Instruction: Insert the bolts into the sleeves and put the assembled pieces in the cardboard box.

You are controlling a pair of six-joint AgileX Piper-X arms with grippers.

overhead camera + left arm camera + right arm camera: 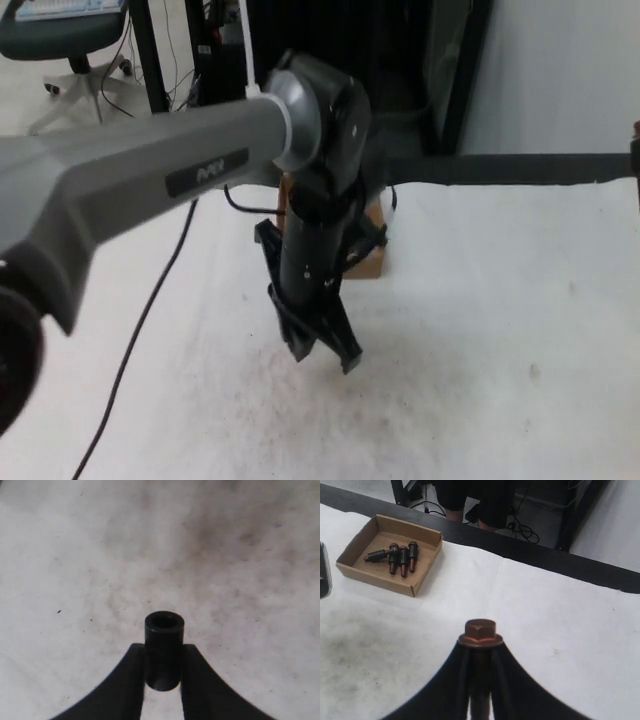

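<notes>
My left gripper (pixel 164 650) is shut on a short black sleeve (pixel 164 630), which stands with its open bore facing the camera above the stained white cloth. In the high view this arm comes in from the left and its gripper (pixel 325 358) points down just in front of the cardboard box (pixel 372 258). My right gripper (pixel 480 647) is shut on a copper-coloured bolt (pixel 480 632), gripped by the shank with the hex head past the fingertips. The cardboard box (pixel 357 565) lies farther off in the right wrist view and holds several assembled pieces (pixel 400 557).
A white cloth (pixel 480 330) covers the bench, with dark smudges (pixel 220 535) under the left gripper. A black cable (pixel 150 310) runs across the cloth on the left. The bench's dark far edge (pixel 560 562) lies behind the box, and an office chair (pixel 70 50) stands beyond it.
</notes>
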